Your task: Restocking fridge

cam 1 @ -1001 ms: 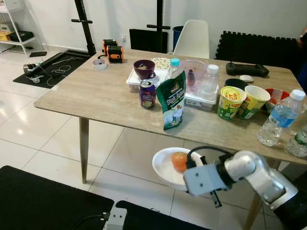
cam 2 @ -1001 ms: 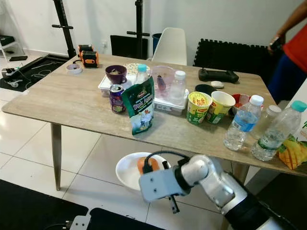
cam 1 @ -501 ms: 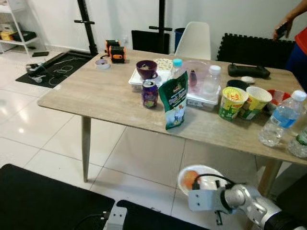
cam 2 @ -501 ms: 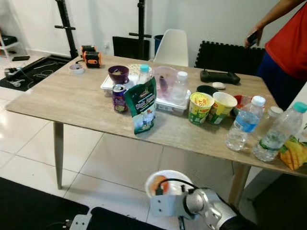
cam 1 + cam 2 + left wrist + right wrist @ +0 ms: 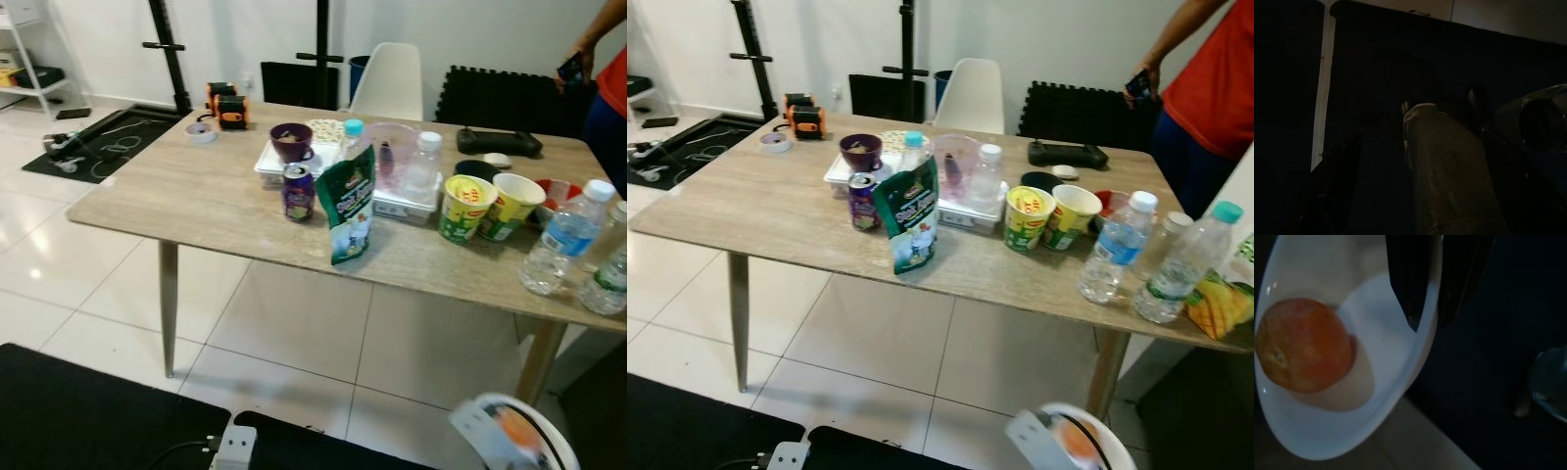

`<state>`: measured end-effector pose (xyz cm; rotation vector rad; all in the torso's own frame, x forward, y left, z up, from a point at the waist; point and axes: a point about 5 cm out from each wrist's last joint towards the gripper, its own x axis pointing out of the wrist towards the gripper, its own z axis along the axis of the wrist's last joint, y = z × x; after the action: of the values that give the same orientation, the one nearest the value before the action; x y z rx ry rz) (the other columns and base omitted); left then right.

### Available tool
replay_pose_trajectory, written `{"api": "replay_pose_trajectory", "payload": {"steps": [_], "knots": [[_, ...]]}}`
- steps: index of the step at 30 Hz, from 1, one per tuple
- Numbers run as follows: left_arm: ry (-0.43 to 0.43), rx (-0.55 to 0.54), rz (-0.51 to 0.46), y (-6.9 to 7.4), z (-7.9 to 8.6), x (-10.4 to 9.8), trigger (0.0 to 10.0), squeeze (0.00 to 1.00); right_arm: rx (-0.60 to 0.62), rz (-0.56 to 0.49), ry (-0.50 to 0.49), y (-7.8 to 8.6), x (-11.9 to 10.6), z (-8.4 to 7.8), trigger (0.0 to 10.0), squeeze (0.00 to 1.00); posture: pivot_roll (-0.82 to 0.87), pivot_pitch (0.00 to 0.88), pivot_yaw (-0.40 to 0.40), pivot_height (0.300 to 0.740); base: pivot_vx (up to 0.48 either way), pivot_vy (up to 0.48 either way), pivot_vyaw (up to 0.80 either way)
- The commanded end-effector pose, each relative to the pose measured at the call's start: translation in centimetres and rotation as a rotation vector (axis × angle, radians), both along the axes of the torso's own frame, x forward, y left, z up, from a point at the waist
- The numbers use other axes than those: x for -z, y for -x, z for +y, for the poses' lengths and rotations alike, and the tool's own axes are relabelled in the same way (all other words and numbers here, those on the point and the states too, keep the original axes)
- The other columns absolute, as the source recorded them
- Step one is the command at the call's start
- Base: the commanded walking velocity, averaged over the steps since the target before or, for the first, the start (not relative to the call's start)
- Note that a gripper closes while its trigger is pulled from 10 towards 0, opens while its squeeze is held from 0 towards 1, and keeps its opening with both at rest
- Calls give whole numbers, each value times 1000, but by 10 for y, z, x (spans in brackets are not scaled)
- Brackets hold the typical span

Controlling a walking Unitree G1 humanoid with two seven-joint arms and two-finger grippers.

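While clamped on plate (image 5: 1352, 396) rim w/ orange (image 5: 1303, 345) at 9 o'clock, R gripper (image 5: 1432, 316) sits low; L gripper: can't tell.

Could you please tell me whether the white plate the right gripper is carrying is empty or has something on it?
Not empty. In the right wrist view, an orange fruit lies on the white plate, whose rim the right gripper pinches.

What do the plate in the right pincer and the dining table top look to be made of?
The plate looks like glazed white ceramic, possibly melamine: smooth, glossy, with small highlights near the orange. The right pincer grips its rim. The table top looks like pale wood-grain laminate or veneer: matte, with fine streaked grain.
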<state>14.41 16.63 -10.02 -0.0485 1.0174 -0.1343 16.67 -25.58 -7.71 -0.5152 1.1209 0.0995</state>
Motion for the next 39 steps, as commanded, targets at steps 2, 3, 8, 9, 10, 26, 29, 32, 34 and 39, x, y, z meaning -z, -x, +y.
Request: {"api": "replay_pose_trajectory", "payload": {"steps": [2, 3, 8, 9, 10, 26, 29, 32, 34, 39], "knots": [[-9, -16, 10, 3, 3, 1, 10000, 0, 142, -33, 15, 6, 0, -9, 10000, 0, -78, 37, -35, 740, 0, 0, 0], [-15, -21, 7, 2, 5, 1, 10000, 0, 222, -47, 3, 12, 1, -13, 10000, 0, -77, 30, -37, 740, 0, 0, 0], [-56, 3, 4, 0, 8, 0, 10000, 0, 372, -36, -34, 27, 8, -13, 10000, 0, -81, 22, -35, 740, 0, 0, 0], [-61, 9, 6, 0, 9, 0, 10000, 0, 395, -34, -41, 29, 9, -12, 10000, 0, -81, 22, -35, 740, 0, 0, 0], [-61, 7, 9, 1, 9, 0, 10000, 0, 415, -31, -41, 31, 10, -11, 10000, 0, -81, 22, -35, 740, 0, 0, 0], [-55, -28, 30, 6, 11, 2, 10000, 0, 448, -39, -49, 29, 10, -9, 10000, 0, -74, 14, -42, 740, 0, 0, -689], [-65, -25, 33, 8, 11, 3, 10000, 0, 446, -41, -40, 28, 10, -10, 10000, 0, -77, 16, -43, 740, 0, 0, -788], [-66, -25, 33, 9, 11, 3, 10000, 0, 446, -43, -36, 29, 9, -10, 10000, 0, -77, 16, -43, 740, 0, 0, -788], [-78, -16, 34, 9, 13, 3, 10000, 0, 445, -57, -28, 26, 8, -12, 10000, 0, -90, 22, -40, 740, 0, 0, -800], [-117, -46, 32, 11, 26, 2, 10000, 0, 426, -76, -21, 22, 6, -13, 10000, 0, -93, 20, -31, 740, 0, 0, -798]]}}
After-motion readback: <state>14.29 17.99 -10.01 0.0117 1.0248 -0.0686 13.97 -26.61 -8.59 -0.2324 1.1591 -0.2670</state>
